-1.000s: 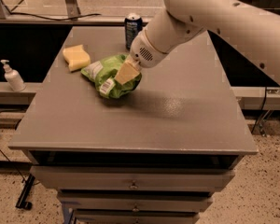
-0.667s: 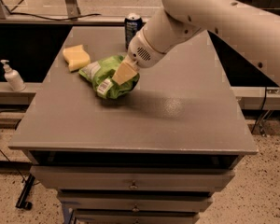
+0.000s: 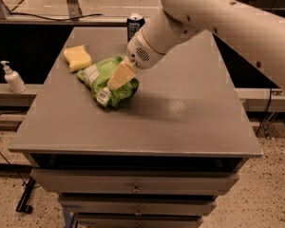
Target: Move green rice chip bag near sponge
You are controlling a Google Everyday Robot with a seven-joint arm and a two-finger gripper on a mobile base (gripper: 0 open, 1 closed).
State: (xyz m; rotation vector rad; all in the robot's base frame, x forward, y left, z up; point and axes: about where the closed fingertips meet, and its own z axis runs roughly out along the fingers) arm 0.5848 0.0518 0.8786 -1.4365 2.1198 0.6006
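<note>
The green rice chip bag is a crinkly lime-green pouch with a white label and barcode patch, lying on the grey table top at the left centre. The pale yellow sponge lies just behind and left of it, a small gap apart. My gripper comes down from the upper right on the white arm. It sits on the bag's right side and is opening at the bag, which rests low on the table.
A dark blue drink can stands at the table's back edge, just behind the arm's wrist. A white pump bottle stands on a lower ledge left of the table. Drawers lie below the front edge.
My gripper has moved slightly left towards the sponge, and the bag has shifted a little left with it. The sponge and the can have not moved.
</note>
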